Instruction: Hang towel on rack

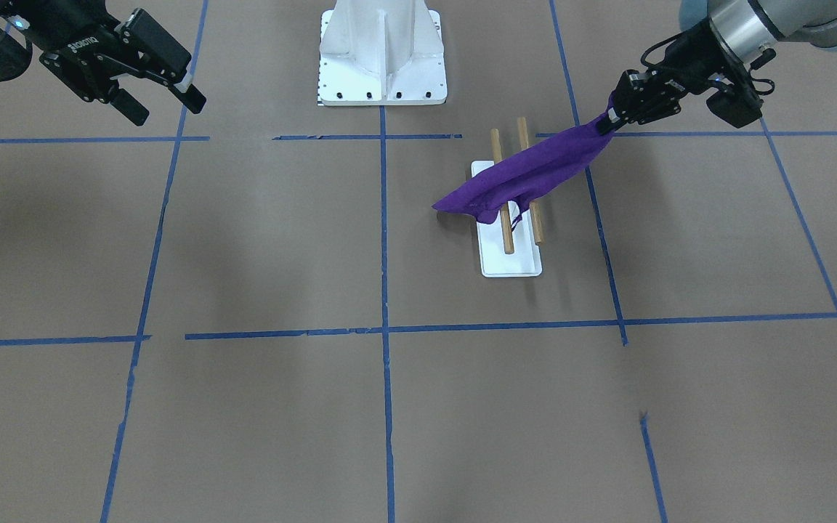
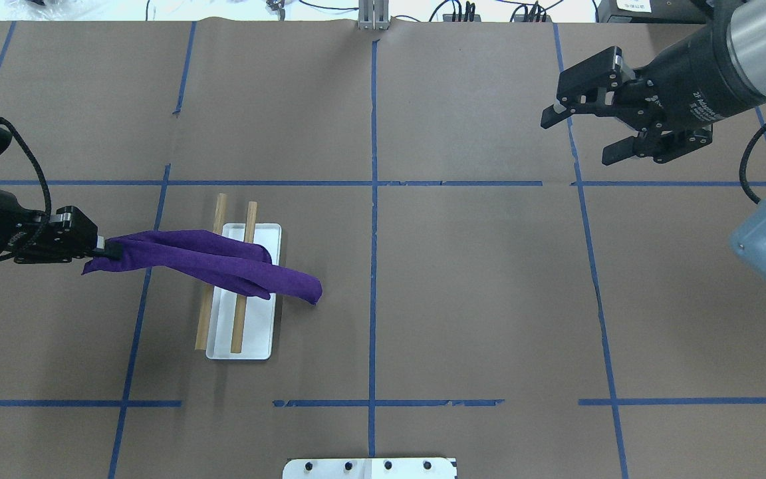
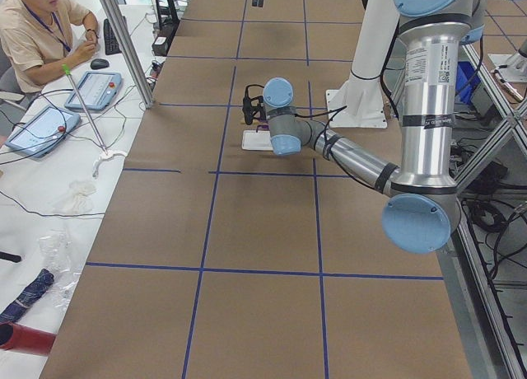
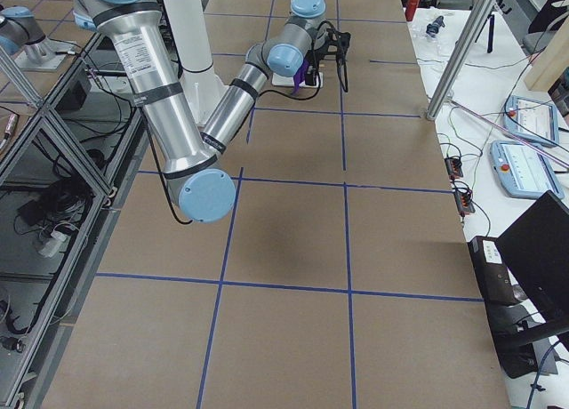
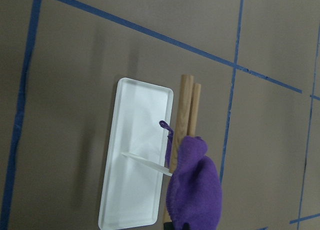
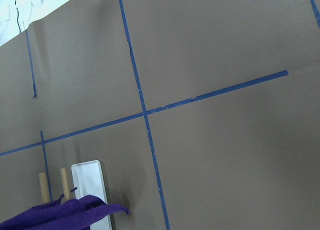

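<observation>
One white bolted pedestal (image 2: 370,468) sits nearest the robot, at the table's (image 2: 489,299) near edge, and plays no part in the job. Farther out, on the left half, stands the rack (image 2: 256,336) — a flat white base with two tan dowel rods (image 2: 239,326) running near to far above it. The towel (image 2: 210,263) lies across both rods, bunched into a rope-like band. One end is pinched in the left gripper (image 2: 108,250), whose fingers are closed on it just left of the rack, while the other end overhangs past the base on the right. Whether that free end touches the table I cannot tell. The left wrist view shows the thin loop tag (image 5: 164,125) dangling beside the rods. The cloth looks light, soft and floppy; it will likely sag and slide toward whichever side hangs longer, so a hold at a corner or edge seems best, and letting go should wait until both sides look balanced. Farthest out, on the right, the right gripper (image 2: 579,138) hovers with fingers apart, holding nothing, well clear of the rack.
</observation>
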Tool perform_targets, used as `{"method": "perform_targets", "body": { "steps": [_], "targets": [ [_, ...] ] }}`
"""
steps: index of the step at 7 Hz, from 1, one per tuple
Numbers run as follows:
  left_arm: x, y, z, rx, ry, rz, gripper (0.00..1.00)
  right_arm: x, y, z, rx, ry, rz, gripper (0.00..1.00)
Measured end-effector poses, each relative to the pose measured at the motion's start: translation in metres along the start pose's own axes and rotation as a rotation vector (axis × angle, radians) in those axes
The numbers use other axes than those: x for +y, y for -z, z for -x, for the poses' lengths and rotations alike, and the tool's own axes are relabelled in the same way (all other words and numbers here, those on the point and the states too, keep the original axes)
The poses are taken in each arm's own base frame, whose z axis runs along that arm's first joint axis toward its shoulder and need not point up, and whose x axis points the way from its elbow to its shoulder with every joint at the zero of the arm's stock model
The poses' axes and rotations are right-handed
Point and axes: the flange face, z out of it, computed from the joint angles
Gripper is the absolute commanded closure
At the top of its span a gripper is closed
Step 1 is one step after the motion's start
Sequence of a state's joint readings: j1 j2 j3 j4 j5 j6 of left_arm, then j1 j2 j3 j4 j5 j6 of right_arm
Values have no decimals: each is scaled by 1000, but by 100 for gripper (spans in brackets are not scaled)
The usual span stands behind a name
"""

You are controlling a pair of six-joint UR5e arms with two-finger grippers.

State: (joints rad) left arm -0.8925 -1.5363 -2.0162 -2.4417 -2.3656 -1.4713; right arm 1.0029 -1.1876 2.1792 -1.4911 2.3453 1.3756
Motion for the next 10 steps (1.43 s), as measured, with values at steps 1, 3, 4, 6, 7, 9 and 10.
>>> {"method": "perform_targets", "body": {
  "steps": [1, 3, 4, 6, 7, 9, 10],
  "targets": [
    [-3, -3, 9, -14, -2, -1, 100, -1, 1, -1, 1, -2, -2, 0],
    [-11, -12, 36, -59, -31, -1, 100, -3, 3, -3, 2, -8, -9, 0],
    [-15, -18, 48, -79, -31, 1, 66, -5, 6, -5, 1, -10, -13, 0],
    [-26, -34, 72, -120, -9, 8, 0, -8, 11, -8, 0, -18, -21, 0],
    [-31, -38, 81, -140, 3, -14, 0, -10, 13, -11, 3, -24, -24, 0],
    [-37, -41, 90, -164, 12, -59, 0, -15, 15, -20, 12, -40, -34, 0],
    [-39, -42, 92, -167, 12, -64, 0, -20, 18, -28, 21, -44, -45, 0]
  ]
}}
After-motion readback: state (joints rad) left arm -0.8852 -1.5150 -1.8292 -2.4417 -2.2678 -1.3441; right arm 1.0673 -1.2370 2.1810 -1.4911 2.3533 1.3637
